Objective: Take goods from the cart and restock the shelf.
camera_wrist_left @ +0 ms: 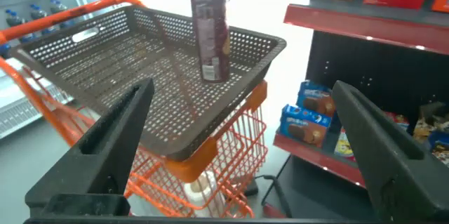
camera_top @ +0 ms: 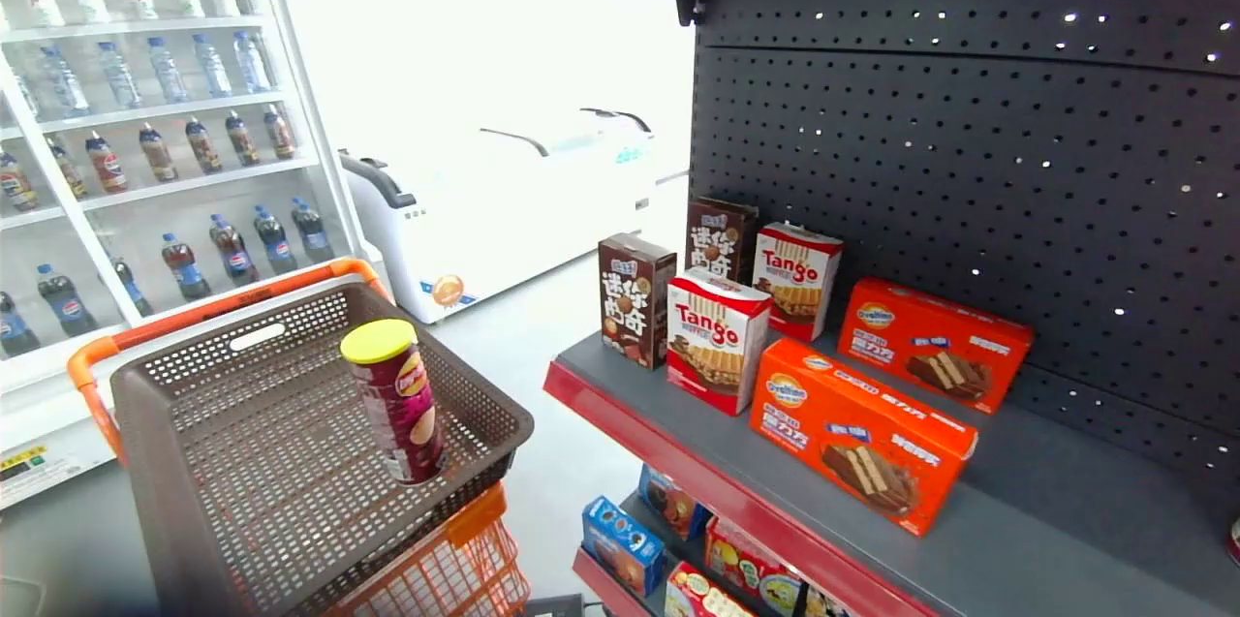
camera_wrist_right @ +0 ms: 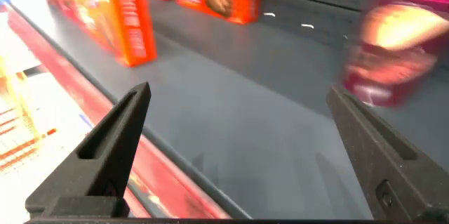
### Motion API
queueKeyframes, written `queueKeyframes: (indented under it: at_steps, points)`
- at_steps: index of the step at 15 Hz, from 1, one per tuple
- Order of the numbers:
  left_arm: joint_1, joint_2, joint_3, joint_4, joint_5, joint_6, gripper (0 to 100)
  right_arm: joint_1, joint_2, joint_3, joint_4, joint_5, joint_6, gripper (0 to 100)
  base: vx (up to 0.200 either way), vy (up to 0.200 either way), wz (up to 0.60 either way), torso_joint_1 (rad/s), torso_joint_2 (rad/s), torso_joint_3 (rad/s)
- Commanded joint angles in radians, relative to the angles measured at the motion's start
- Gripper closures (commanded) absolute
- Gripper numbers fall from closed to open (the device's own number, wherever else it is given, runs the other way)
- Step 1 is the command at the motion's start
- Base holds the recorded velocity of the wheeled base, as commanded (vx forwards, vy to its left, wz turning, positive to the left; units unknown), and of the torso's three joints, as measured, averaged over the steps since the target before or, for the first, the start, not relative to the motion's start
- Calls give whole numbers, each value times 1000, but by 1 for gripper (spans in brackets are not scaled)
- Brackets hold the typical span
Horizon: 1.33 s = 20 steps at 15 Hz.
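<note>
A tall chip can (camera_top: pixel 394 401) stands upright in the cart basket (camera_top: pixel 223 472), near its shelf-side rim; probably light, stiff yet smooth and crushable, best gripped mid-body. The left gripper (camera_wrist_left: pixel 242 89) hangs spread and empty before the cart. The right wrist view adds the right gripper (camera_wrist_right: pixel 238 92), likewise spread, over the shelf (camera_wrist_right: pixel 238 140) near a blurred can (camera_wrist_right: pixel 396 55)

Can (camera_top: pixel 392 401) upright in cart basket (camera_top: pixel 242 481), nr its R rim. Shelf (camera_top: pixel 1046 520) R of cart. On shelf, L to R: tall boxes (camera_top: pixel 635 299), wafer boxes (camera_top: pixel 717 341), flat boxes (camera_top: pixel 862 433), each pair front/back. Drinks fridge (camera_top: pixel 145 113) behind cart; chest freezer (camera_top: pixel 504 200) btwn fridge & shelf.
</note>
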Motion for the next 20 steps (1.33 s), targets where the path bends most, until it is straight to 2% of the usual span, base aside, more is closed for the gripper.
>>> queueKeyframes:
  at_steps: [1,4,5,6,7,8,10,11,13,14,15,16,19,20]
  points:
    - [0,0,0,-1,-1,2,0,0,1,0,0,0,1,0,0,0,0,0,0,0]
    - [0,0,0,-1,3,3,0,0,1,0,0,0,-1,0,0,0,0,0,0,0]
    - [0,0,-14,-12,9,28,0,0,1,0,0,0,-1,0,0,0,0,0,0,0]
    - [2,2,-75,5,9,43,0,0,1,0,-2,0,-1,0,0,0,0,0,0,0]
    - [0,84,-150,36,9,43,0,0,1,0,-2,0,-1,0,0,0,0,0,0,0]
    - [0,235,-261,65,9,45,0,0,1,0,0,0,-1,0,0,0,0,0,0,0]
    - [8,469,-382,62,16,45,0,0,1,0,0,0,-1,0,0,0,0,0,0,0]
    - [12,611,-439,50,49,48,0,0,1,0,-2,0,-1,0,0,0,0,0,0,0]
    - [-9,741,-469,4,93,49,0,0,1,0,0,0,-1,0,0,0,0,0,0,0]
    - [-80,859,-466,-54,190,48,0,0,1,0,0,0,-1,0,0,0,0,0,0,0]
    - [-81,910,-460,-87,208,53,0,0,1,0,0,0,-1,0,0,0,0,0,0,0]
    - [-84,948,-459,-110,210,48,0,0,1,0,0,0,-1,0,0,0,0,0,0,0]
    - [-75,1177,-459,-281,190,40,0,0,1,0,0,0,-1,0,0,0,0,0,0,0]
    - [-71,1209,-459,-309,184,37,0,0,1,0,0,0,-1,0,0,0,0,0,0,0]
